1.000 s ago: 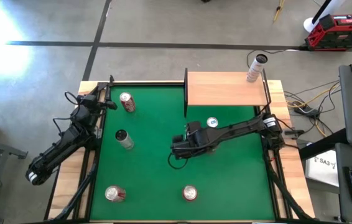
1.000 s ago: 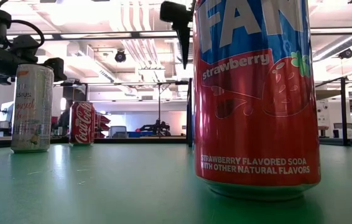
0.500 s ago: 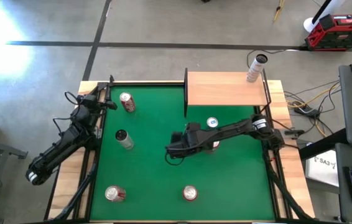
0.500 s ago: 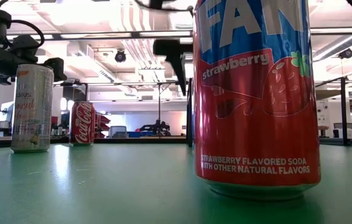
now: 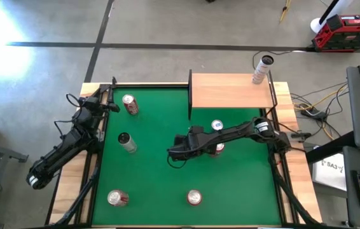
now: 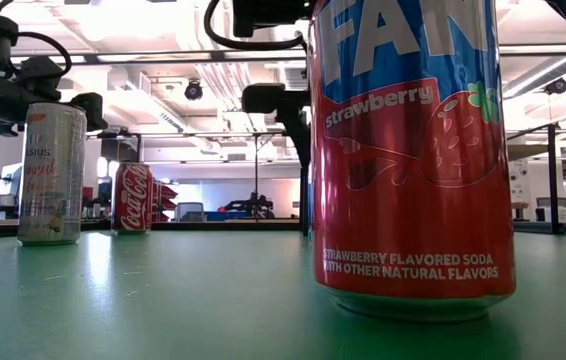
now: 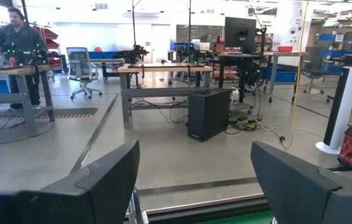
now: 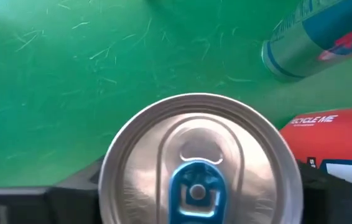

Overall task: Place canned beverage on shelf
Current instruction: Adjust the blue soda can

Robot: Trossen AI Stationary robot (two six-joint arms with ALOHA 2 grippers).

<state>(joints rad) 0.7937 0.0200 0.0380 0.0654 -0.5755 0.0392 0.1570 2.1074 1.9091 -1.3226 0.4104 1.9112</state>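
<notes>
A red can [image 8: 201, 158] is standing upright on the green bench [image 5: 154, 172], directly under the right claw [image 5: 215, 147], whose fingers are straddling it; their grip cannot be told. Beyond sits the shelf [image 5: 231, 90]. The left claw [image 5: 107, 105] is raised and partly open at the bench's edge.

Big red can [image 6: 413, 160] — "strawberry", "STRAWBERRY FLAVORED SODA"; far red can [image 6: 131, 198] — "Coca-Cola".

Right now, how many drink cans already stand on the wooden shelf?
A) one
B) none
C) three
A: in the high view a single can stands at the far right corner of the shelf; the other cans are all down on the green table.
</notes>
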